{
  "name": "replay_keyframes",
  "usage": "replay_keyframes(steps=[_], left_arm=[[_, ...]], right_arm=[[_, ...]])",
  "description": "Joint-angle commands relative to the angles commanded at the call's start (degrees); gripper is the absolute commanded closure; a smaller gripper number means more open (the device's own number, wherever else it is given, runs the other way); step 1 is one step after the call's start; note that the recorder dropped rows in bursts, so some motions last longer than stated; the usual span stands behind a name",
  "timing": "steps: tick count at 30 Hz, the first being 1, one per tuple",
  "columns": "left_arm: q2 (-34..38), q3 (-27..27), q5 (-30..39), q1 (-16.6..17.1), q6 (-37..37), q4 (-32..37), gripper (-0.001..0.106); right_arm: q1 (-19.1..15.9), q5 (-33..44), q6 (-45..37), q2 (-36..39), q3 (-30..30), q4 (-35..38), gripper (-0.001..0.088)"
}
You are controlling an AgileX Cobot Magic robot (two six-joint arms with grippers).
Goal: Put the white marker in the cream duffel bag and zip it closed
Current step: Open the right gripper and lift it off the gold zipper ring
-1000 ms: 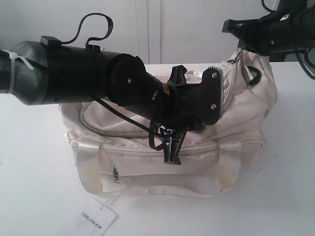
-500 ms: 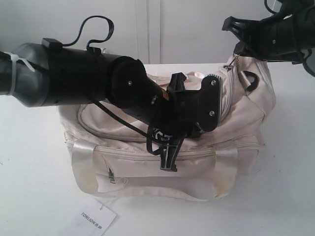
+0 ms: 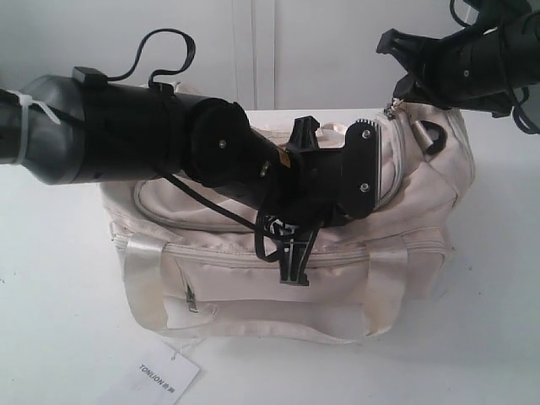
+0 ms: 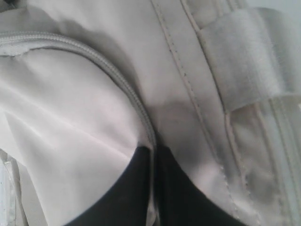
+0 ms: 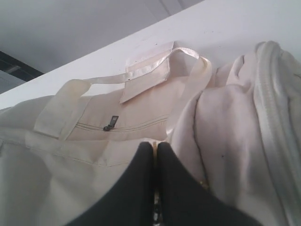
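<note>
I see the cream duffel bag (image 3: 253, 287) mid-desk (image 3: 59, 321), open room either side, paper tag (image 3: 164, 375) at its front edge. My left tool (image 4: 153, 155) clamps its zipper seam; my right tool (image 5: 154, 148) pinches the zipper pull (image 3: 391, 107).

Middle of the cream duffel bag (image 3: 253, 291) behind the left arm (image 3: 126, 135); paper tag (image 3: 164, 377) partly off the lower edge

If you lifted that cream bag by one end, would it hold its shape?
The cream duffel bag would probably sag, since its fabric lies creased and slumped. Its satin strap looks shiny, so perhaps slippery. It seems unlikely to roll, resting broad and low.
</note>
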Motion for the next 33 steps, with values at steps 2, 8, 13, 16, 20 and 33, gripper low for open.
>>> replay_keyframes(steps=[2,8,13,16,20,33], left_arm=[[0.0,0.0,-0.1,0.0,0.0,0.0,0.105],[0.0,0.0,-0.1,0.0,0.0,-0.5,0.105],[0.0,0.0,-0.2,0.0,0.0,-1.3,0.105],[0.0,0.0,-0.2,0.0,0.0,-1.3,0.105],[0.0,0.0,-0.2,0.0,0.0,-1.3,0.105],[0.0,0.0,-0.3,0.0,0.0,-1.8,0.105]], right_arm=[[1.3,0.0,-1.4,0.0,0.0,0.0,0.0781],[3.1,0.2,-2.7,0.0,0.0,0.0,0.0683],[3.1,1.8,-2.5,-0.2,-0.1,0.8,0.0587],[3.1,4.2,-3.3,-0.2,-0.6,2.2,0.0574],[3.1,5.6,-3.6,-0.3,-1.9,2.5,0.0574],[3.0,6.3,-3.6,-4.6,-3.3,2.1,0.0574]])
